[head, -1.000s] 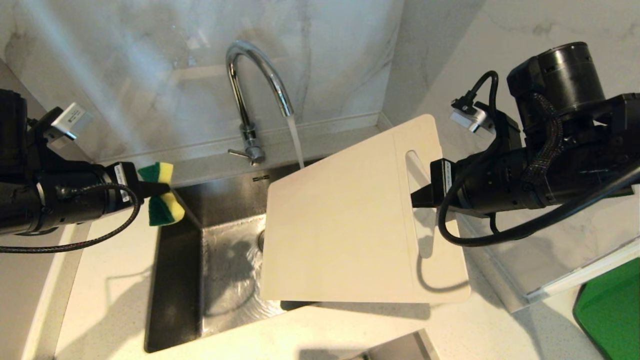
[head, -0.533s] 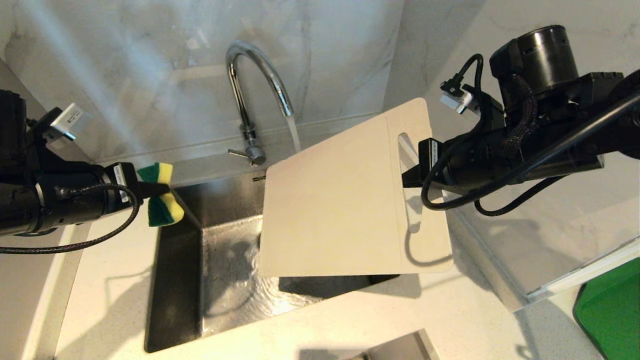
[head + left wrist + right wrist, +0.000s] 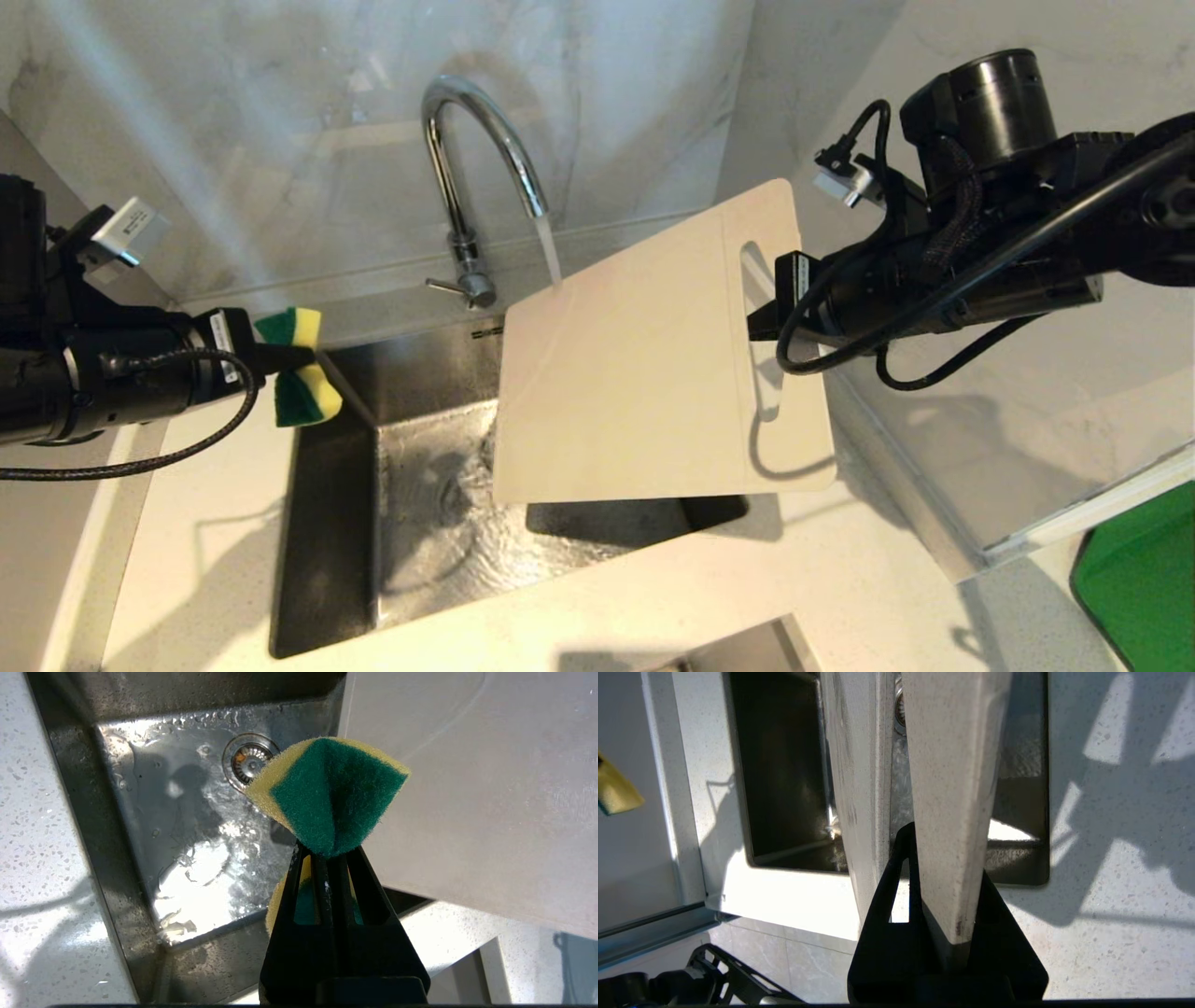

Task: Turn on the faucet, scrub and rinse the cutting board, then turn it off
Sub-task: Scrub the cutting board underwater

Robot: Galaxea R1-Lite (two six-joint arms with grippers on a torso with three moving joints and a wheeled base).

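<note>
The chrome faucet (image 3: pixel 476 159) is running, and its stream (image 3: pixel 551 257) lands on the far left corner of the off-white cutting board (image 3: pixel 644 373). The board hangs tilted over the sink (image 3: pixel 327 485). My right gripper (image 3: pixel 761 327) is shut on the board's handle strip beside the slot, and in the right wrist view the board (image 3: pixel 952 788) runs out from between the fingers of that gripper (image 3: pixel 945 858). My left gripper (image 3: pixel 280 357) hovers at the sink's left edge, shut on a yellow-green sponge (image 3: pixel 299 369). The left wrist view shows the folded sponge (image 3: pixel 331 793) apart from the board (image 3: pixel 490 788).
Water swirls in the steel basin around the drain (image 3: pixel 247 760). A marble wall (image 3: pixel 1027 448) stands at the right, with a green slab (image 3: pixel 1139 579) beyond it at the lower right. Marble wall rises behind the faucet.
My right arm has carried the board toward the faucet over the sink, so the stream now strikes its corner. The left arm and sponge have stayed in place.
</note>
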